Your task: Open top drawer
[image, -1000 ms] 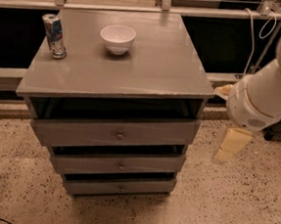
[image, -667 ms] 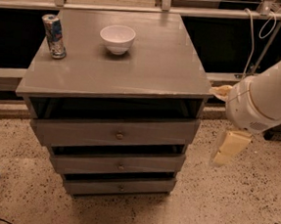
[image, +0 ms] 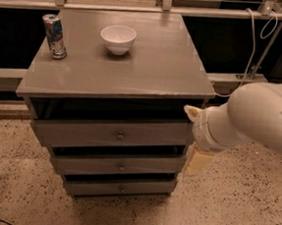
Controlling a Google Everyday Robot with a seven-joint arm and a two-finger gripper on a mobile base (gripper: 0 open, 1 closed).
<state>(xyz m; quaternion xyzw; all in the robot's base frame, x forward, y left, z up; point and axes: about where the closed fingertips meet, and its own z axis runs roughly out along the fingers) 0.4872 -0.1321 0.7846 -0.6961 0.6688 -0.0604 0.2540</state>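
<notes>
Pincer: spread wide, empty, at 3 o'clock of top drawer. Risk we judge: it slips off small knob, or jolts can on counter.

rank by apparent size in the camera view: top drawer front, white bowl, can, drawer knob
1. top drawer front
2. white bowl and can, about alike, so unranked
3. knob, smallest
The gripper sits beside the drawer's right end.
</notes>
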